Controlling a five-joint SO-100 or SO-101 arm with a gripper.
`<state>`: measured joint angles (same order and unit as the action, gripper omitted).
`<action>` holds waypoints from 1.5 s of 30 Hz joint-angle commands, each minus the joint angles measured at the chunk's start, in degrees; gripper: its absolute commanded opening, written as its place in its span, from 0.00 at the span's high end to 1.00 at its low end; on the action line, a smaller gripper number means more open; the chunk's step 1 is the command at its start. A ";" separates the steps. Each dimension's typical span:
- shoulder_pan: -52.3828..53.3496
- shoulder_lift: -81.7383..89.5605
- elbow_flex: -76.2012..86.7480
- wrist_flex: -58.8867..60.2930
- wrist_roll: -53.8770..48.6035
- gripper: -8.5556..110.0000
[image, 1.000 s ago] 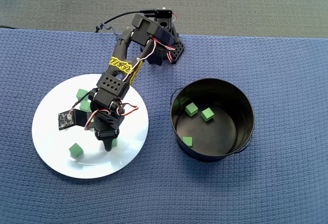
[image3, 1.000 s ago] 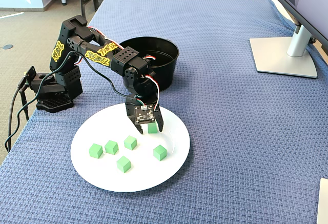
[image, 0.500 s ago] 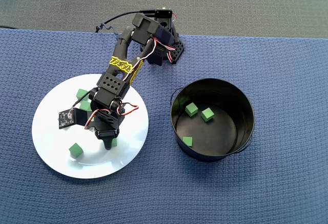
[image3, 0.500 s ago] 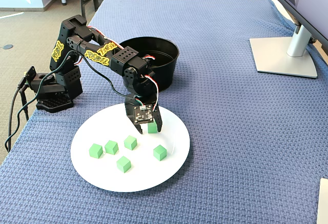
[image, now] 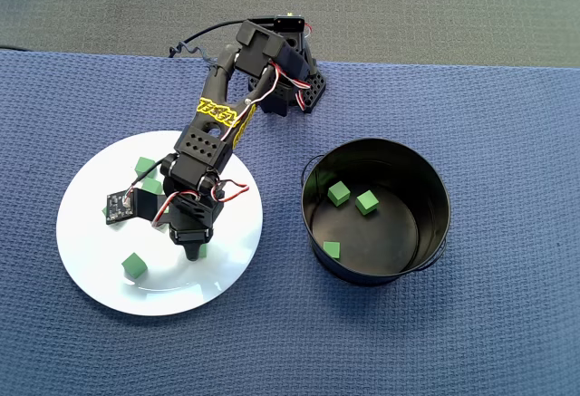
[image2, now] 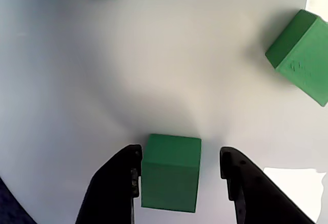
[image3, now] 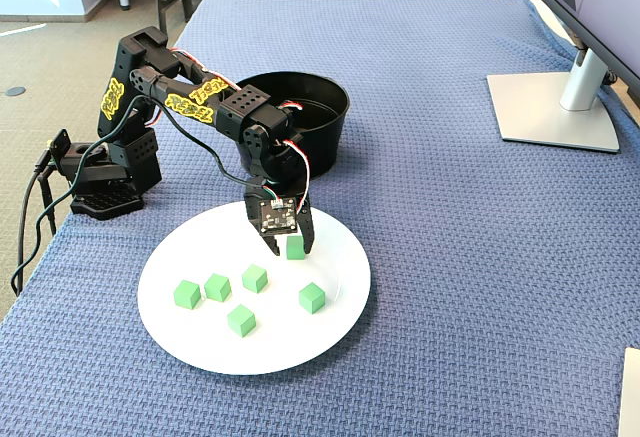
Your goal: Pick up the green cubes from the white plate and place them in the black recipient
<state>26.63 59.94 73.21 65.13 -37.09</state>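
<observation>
Here the gripper (image2: pixel 179 175) straddles one green cube (image2: pixel 170 171) on the white plate (image2: pixel 77 80): the left finger (image2: pixel 115 183) touches it, the right finger (image2: pixel 241 183) stands just apart, partly open. Another cube (image2: pixel 300 55) lies at 2 o'clock.

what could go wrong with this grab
In the wrist view the claw straddles a green cube, touching it on the left only, with a gap on the right; closing may twist or squirt it out. Neighbouring cubes lie close and could get knocked. The black recipient has tall sides, so a low carry might clip the rim.
</observation>
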 commanded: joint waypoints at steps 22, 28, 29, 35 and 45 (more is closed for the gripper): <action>0.53 25.75 -4.66 15.21 17.23 0.93; -8.53 44.56 1.41 20.57 22.94 0.93; -11.07 47.46 2.11 21.80 23.91 0.93; -29.97 60.82 8.17 24.52 28.92 0.93; -47.90 57.74 26.19 9.76 34.01 0.93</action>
<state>-18.19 119.62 96.24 80.33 -4.92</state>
